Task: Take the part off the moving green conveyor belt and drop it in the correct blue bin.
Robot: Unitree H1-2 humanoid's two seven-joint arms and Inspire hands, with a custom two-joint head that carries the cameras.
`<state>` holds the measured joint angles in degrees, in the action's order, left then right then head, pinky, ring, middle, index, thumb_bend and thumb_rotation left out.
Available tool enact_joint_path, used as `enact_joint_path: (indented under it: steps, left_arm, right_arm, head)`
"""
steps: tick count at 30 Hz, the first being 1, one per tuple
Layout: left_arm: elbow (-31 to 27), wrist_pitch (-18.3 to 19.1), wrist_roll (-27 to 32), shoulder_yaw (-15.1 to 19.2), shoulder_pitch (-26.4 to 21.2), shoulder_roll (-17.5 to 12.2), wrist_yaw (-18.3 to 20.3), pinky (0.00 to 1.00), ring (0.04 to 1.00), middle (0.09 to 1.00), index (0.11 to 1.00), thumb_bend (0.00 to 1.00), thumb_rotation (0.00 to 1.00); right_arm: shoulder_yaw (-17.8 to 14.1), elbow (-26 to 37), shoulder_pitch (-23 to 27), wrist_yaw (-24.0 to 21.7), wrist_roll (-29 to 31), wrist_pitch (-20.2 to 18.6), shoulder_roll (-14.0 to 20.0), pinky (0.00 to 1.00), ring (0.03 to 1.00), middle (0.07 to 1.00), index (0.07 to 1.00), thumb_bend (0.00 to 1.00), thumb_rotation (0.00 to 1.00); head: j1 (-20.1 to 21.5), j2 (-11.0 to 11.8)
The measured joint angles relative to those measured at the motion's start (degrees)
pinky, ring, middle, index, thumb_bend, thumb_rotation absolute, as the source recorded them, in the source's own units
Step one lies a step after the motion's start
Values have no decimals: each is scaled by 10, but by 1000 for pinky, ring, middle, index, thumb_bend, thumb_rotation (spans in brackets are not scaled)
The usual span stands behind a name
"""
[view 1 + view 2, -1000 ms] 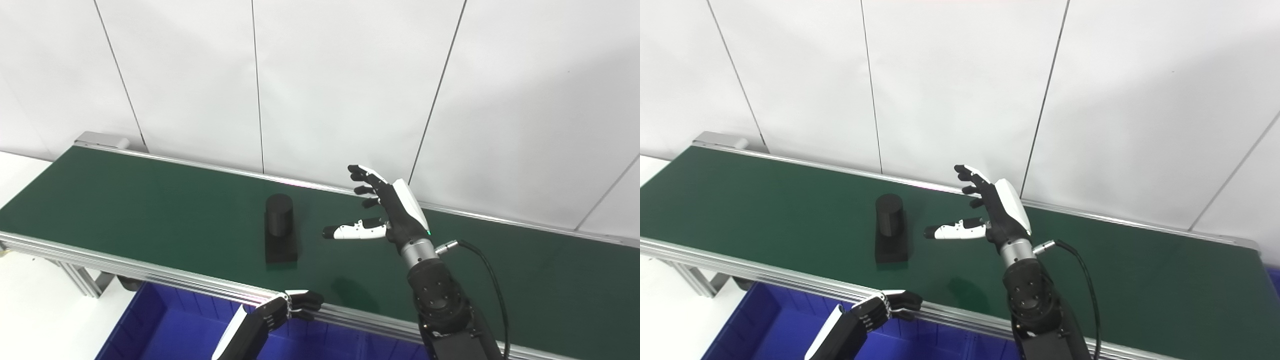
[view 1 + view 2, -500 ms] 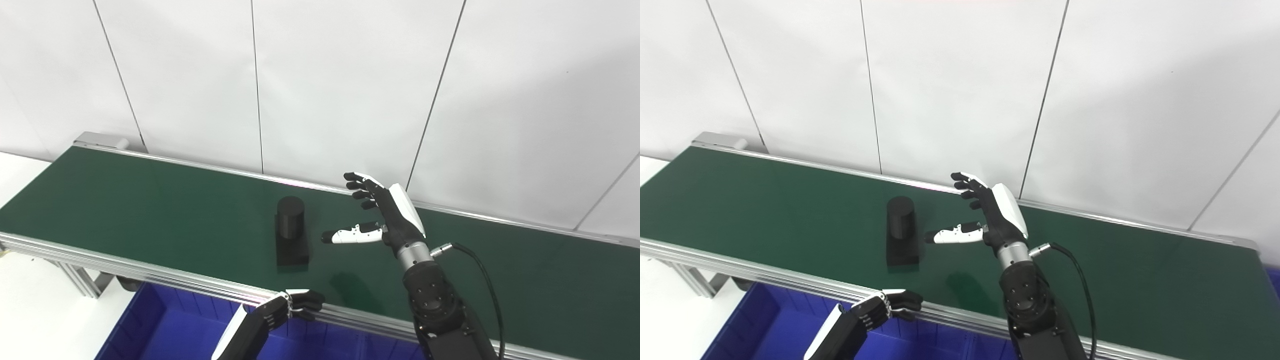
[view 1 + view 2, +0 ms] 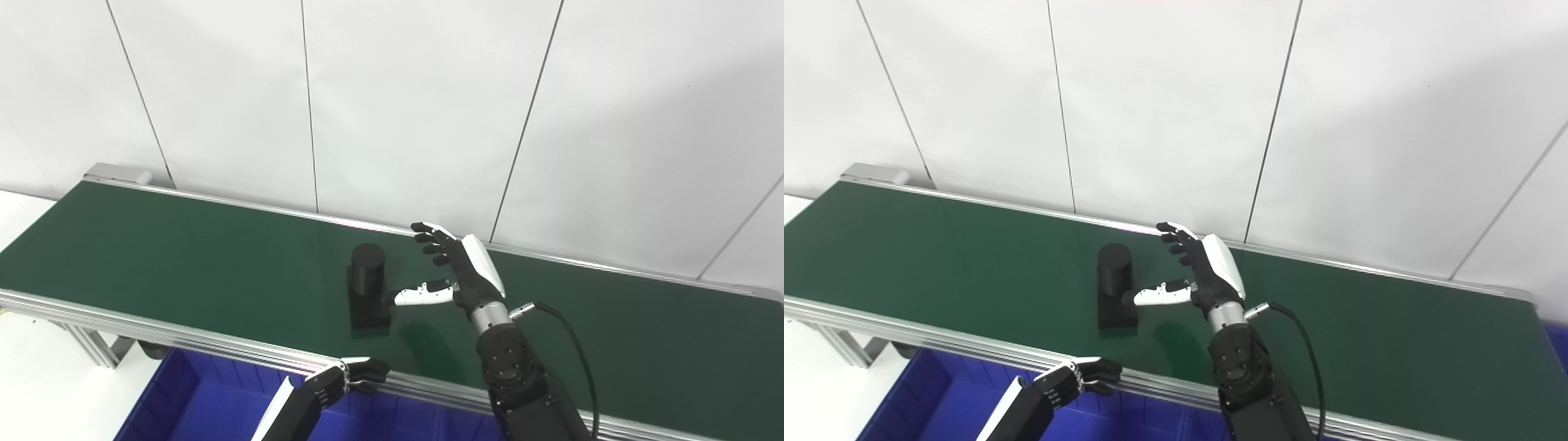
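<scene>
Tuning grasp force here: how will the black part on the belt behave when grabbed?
The black part looks rigid and matte, so probably not slippery. Its upright cylinder on a flat base may tip if the open right hand pushes it high up.

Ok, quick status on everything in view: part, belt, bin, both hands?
Black part: upright on the belt, not gripped; thumb tip at its side, contact unclear.
Green conveyor belt: carries only the part.
Blue bin: below the belt's near rail, visible portion holds nothing.
Right hand: open, fingers spread beside the part.
Left hand: fingers curled, holding nothing, over the bin.
</scene>
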<state>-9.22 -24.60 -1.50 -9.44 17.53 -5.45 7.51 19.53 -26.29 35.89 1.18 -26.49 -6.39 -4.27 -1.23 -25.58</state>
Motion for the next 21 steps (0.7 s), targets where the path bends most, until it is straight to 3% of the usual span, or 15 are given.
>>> enact_joint_path:
  steps: [13,21]
  left_arm:
    - [-2,0,4,-2,1,-5,4,669,741,768,741,989,300]
    - [-17,0,14,3,16,-14,16,691,752,774,745,990,300]
  right_arm:
    - [1,-63,25,12,0,1,-15,747,837,888,901,914,287]
    - [0,-90,41,25,0,7,-20,730,809,856,869,897,231]
  head:
    - [-2,-4]
    - [19,-8]
